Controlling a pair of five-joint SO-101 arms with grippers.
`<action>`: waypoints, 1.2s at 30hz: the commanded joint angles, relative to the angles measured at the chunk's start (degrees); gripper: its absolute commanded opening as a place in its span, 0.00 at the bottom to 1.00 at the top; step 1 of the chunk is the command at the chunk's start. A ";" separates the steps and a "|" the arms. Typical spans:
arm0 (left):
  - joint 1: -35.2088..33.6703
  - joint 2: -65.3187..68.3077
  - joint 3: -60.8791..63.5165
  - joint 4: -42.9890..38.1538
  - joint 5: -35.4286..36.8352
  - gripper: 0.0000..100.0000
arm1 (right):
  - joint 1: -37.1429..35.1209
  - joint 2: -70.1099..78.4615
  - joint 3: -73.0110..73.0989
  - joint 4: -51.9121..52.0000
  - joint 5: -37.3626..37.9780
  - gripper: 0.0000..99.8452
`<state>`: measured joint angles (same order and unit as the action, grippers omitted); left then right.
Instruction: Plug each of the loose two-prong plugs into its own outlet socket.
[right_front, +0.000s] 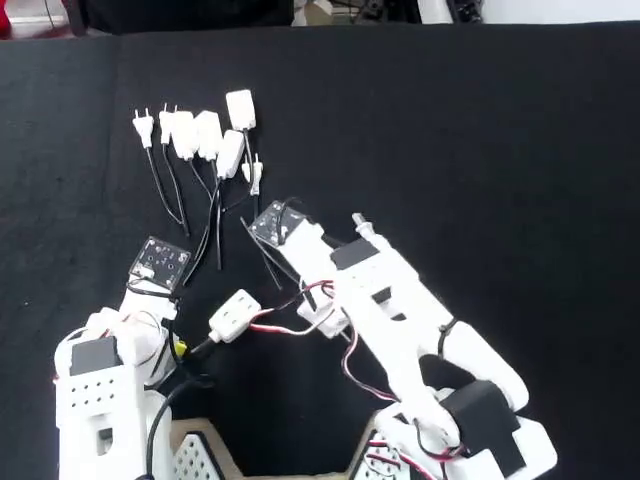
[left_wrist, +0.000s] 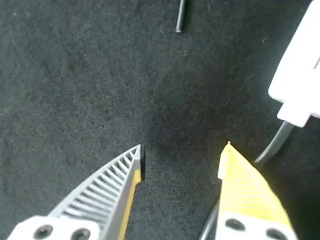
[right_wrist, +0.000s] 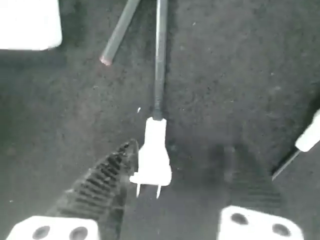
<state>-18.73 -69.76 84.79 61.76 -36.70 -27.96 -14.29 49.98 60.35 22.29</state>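
Note:
Several loose white two-prong plugs (right_front: 205, 135) with black cords lie in a cluster at the far left of the black table. One small plug (right_wrist: 152, 157) lies between the fingers of my right gripper (right_wrist: 180, 172), which is open; the plug sits close to the dark ribbed finger (right_wrist: 107, 175), its prongs pointing toward the camera. Another plug (right_front: 254, 173) lies just beyond the right arm's wrist (right_front: 277, 225). A white outlet socket (right_front: 235, 315) on a cable rests between the arms. My left gripper (left_wrist: 183, 150) is open over bare cloth, with the socket (left_wrist: 300, 75) beside its yellow finger (left_wrist: 240, 185).
Red and white wires (right_front: 300, 320) trail from the right arm near the socket. A loose cord end (left_wrist: 180, 20) lies ahead of the left gripper. A white block (right_wrist: 27, 22) and another plug's edge (right_wrist: 310, 135) flank the right gripper. The table's right half is bare black cloth (right_front: 500, 150).

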 joint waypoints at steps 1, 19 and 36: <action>0.57 -0.44 -0.40 -0.09 -0.44 0.25 | -0.70 -1.01 -8.92 10.90 0.26 0.35; 0.66 -0.44 -0.40 0.26 -0.53 0.25 | 3.16 -0.92 2.42 -0.53 0.62 0.09; 0.66 -0.44 -0.40 0.00 -0.53 0.25 | -0.35 -0.48 6.02 -5.89 -0.79 0.09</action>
<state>-18.73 -69.76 84.79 61.76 -36.79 -26.55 -15.60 55.08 57.19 22.64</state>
